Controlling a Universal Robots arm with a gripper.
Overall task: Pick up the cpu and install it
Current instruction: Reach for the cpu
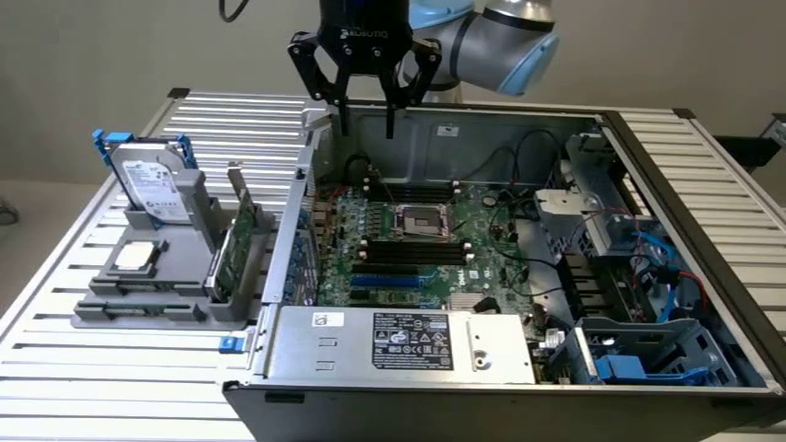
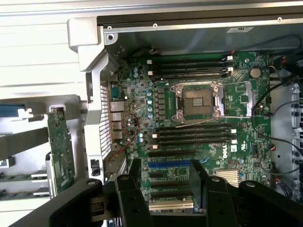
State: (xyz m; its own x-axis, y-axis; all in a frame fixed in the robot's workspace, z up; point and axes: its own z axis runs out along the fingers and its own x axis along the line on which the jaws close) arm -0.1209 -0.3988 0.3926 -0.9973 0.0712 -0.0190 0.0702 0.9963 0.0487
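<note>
The cpu (image 1: 135,258), a small flat silver square with a pale rim, lies on the grey holder (image 1: 147,304) at the exterior view's left. My gripper (image 1: 367,124) hangs high over the inside of the open computer case (image 1: 516,368), well apart from the cpu. Its fingers (image 1: 345,115) stand open with nothing between them. The dark socket (image 1: 424,221) with its metal frame sits in the middle of the motherboard. In the wrist view the socket (image 2: 199,99) lies open beyond my gripper (image 2: 170,189), whose black fingers (image 2: 135,189) are spread wide.
A silver hard drive (image 1: 154,189) with blue handles stands upright behind the cpu. A green card (image 1: 234,244) stands on edge between the holder and the case. Cables and a drive cage (image 1: 614,267) fill the case's right side. A slatted metal table (image 1: 74,368) carries everything.
</note>
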